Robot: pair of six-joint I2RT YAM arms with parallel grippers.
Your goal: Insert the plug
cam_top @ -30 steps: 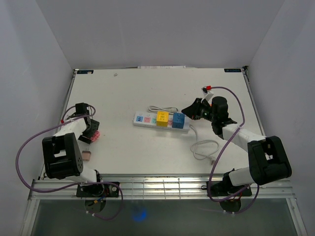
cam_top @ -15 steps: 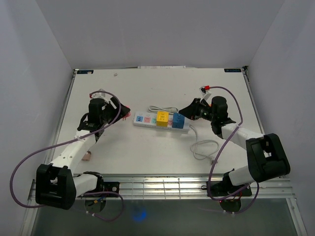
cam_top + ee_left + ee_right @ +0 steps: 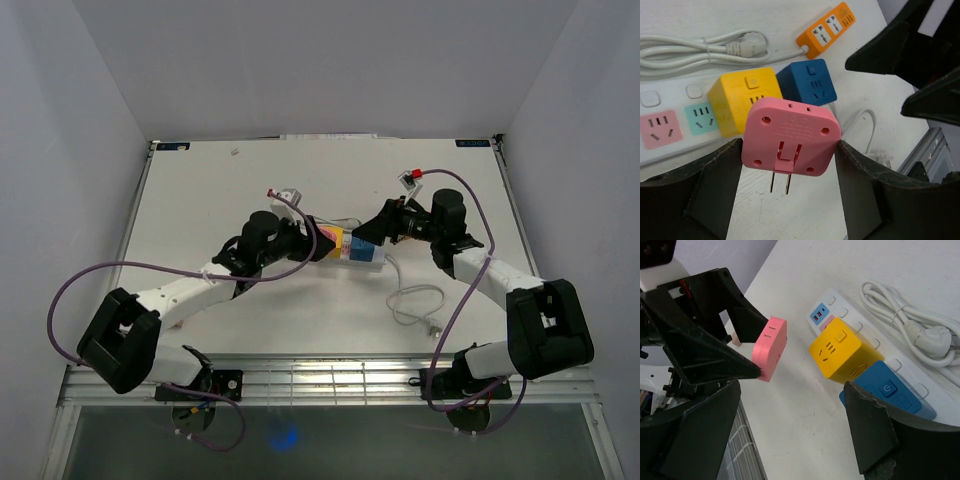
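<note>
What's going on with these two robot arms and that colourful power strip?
The left end effector is gripping a pink plug, prongs bare, close to a white power strip lying on the table. A yellow cube and a blue cube already sit on that strip. The right end effector is open, holding nothing, near the blue cube. The pink plug is not yet inserted.

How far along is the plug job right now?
Done: the yellow cube and blue cube sit in the white power strip. In hand: the left hand grips the pink plug, prongs bare, over the strip. The right hand is open and empty. Left: push the pink plug into a free socket.
</note>
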